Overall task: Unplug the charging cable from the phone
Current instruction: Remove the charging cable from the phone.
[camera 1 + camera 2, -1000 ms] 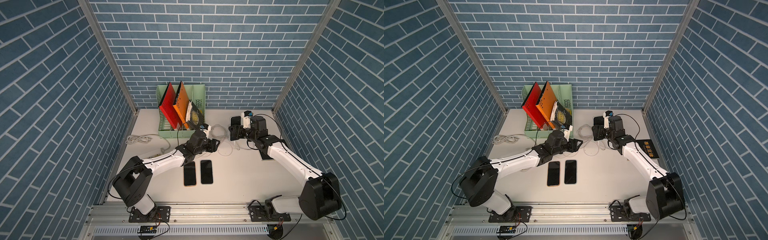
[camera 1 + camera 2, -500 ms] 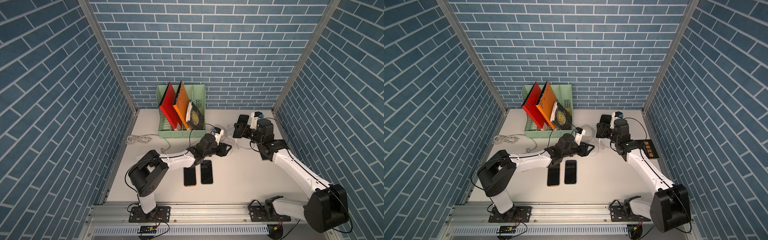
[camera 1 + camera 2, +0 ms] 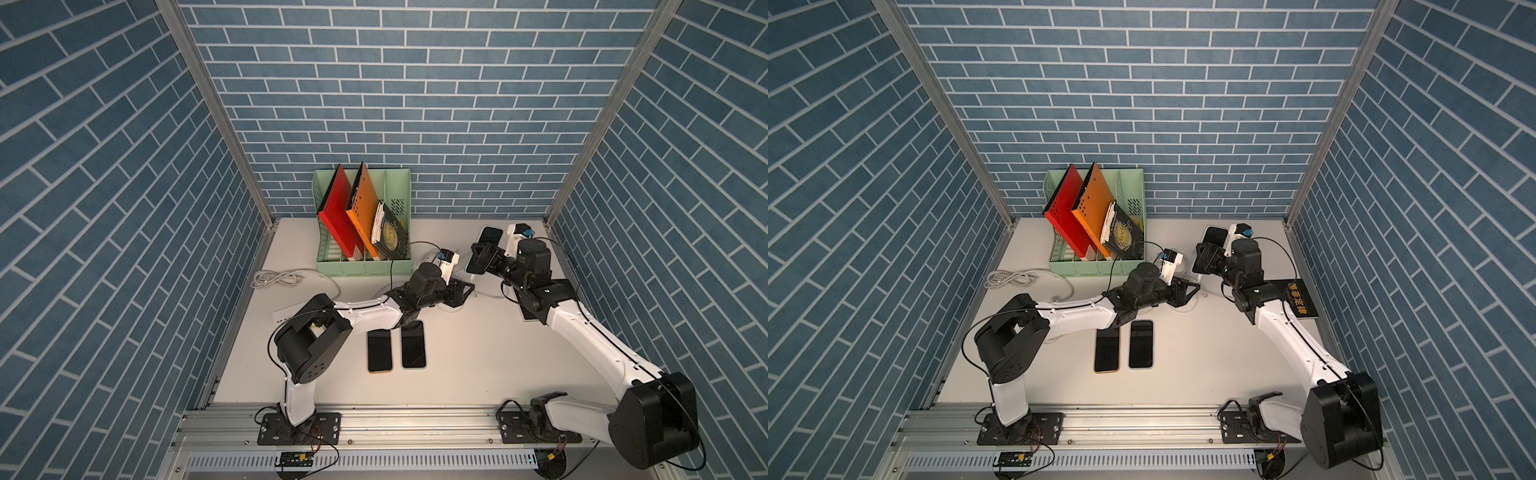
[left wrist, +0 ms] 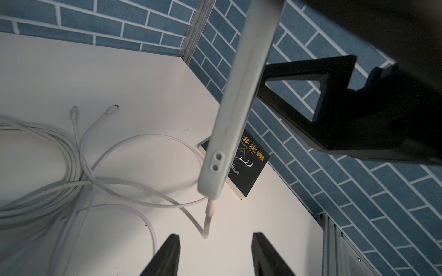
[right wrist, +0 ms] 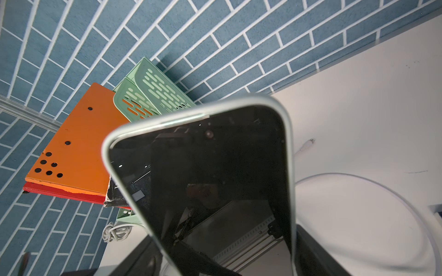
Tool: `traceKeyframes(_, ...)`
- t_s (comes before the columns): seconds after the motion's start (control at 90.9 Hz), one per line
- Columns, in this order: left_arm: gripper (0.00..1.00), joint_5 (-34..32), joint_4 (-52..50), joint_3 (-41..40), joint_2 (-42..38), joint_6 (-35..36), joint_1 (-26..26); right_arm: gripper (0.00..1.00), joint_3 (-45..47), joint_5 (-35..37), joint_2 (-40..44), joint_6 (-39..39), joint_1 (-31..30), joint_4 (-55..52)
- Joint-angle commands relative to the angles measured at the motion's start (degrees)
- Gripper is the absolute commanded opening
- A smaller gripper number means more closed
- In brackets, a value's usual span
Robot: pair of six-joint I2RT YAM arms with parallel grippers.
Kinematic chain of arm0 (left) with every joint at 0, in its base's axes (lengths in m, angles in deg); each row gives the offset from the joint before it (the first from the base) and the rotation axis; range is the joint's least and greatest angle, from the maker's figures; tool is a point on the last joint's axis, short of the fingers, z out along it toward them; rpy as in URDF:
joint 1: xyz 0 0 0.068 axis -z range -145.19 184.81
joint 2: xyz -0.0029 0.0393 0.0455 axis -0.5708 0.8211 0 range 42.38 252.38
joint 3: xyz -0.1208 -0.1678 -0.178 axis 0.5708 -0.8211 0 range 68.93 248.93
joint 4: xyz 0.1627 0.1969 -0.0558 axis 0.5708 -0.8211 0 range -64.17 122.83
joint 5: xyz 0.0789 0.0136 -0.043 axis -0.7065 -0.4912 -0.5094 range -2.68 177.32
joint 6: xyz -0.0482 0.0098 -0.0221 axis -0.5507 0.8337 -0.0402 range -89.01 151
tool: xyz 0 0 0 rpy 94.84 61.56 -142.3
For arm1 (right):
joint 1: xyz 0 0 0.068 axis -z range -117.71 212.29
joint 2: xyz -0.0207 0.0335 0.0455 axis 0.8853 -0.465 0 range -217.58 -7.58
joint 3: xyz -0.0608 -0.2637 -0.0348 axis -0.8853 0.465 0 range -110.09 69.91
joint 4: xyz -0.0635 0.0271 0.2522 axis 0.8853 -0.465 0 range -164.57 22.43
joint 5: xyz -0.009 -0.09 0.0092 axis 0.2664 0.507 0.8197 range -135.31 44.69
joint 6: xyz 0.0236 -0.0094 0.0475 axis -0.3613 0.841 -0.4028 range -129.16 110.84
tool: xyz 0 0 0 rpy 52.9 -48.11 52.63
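My right gripper (image 3: 482, 257) is shut on the phone (image 3: 491, 237), a black-screened one in a pale case, and holds it up off the table at the back right. In the right wrist view the phone (image 5: 203, 179) stands between the fingers. The white charging cable (image 4: 143, 193) hangs from the phone's (image 4: 239, 95) lower end by its plug (image 4: 211, 209). My left gripper (image 4: 215, 253) is open just short of that plug, its fingers (image 4: 167, 255) either side of the cable's bend and touching nothing. In both top views the left gripper (image 3: 1185, 291) sits low beside the right gripper (image 3: 1206, 257).
A green file rack (image 3: 361, 268) with red and orange folders stands at the back. Two dark phones (image 3: 379, 351) (image 3: 413, 345) lie flat mid-table. A black book (image 3: 1300, 303) lies under the right arm. Loose white cables (image 4: 35, 167) and a coiled cable (image 3: 278, 278) lie on the table.
My left arm has reached rightwards to below the phone, its jaws narrowing somewhat. My right gripper has carried the phone a little to the right and back.
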State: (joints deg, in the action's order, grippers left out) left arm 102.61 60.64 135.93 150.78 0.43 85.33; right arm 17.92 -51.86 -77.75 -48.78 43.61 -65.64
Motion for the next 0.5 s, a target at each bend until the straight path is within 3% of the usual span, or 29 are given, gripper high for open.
traceKeyframes(0.0,0.49,-0.5,-0.2,2.3,1.7,1.5,0.4,0.29,0.0,-0.6,2.2,-2.3,0.5,5.2)
traceKeyframes(0.484,0.22,-0.1,-1.6,7.5,6.1,3.2,0.4,0.29,1.2,-1.7,2.8,-3.1,1.4,6.6)
